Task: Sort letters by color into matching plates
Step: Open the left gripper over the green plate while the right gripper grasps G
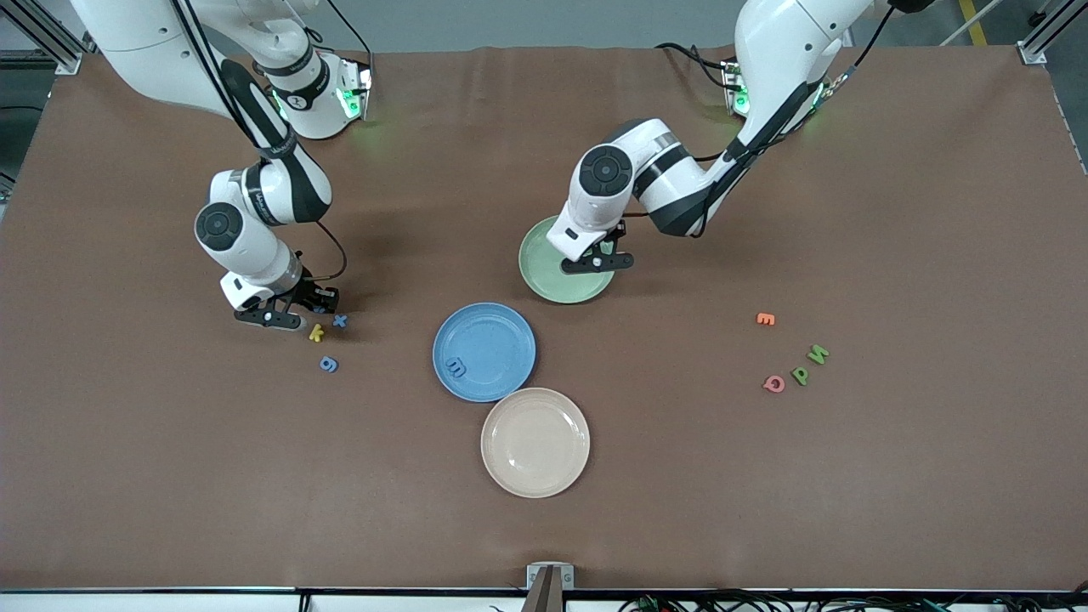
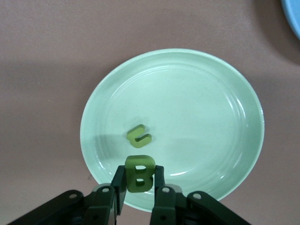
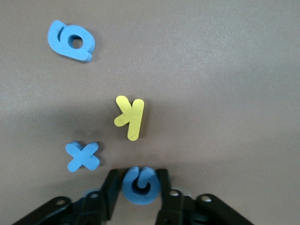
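Left gripper (image 2: 139,180) hangs over the pale green plate (image 2: 225,93), pinching a green letter B (image 2: 139,172); a green letter (image 2: 138,136) lies in the plate. Right gripper (image 3: 138,190), low at the right arm's end of the table, has its fingers against a round blue letter (image 3: 139,185), beside a blue x (image 3: 82,156), yellow k (image 3: 130,116) and blue g (image 3: 71,41). Another blue letter (image 1: 456,366) lies in the blue plate (image 1: 497,336).

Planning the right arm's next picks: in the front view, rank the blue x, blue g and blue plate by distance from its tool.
From the right tool:
1. Blue x, right beside it.
2. Blue g, nearer the front camera.
3. Blue plate, toward mid-table.
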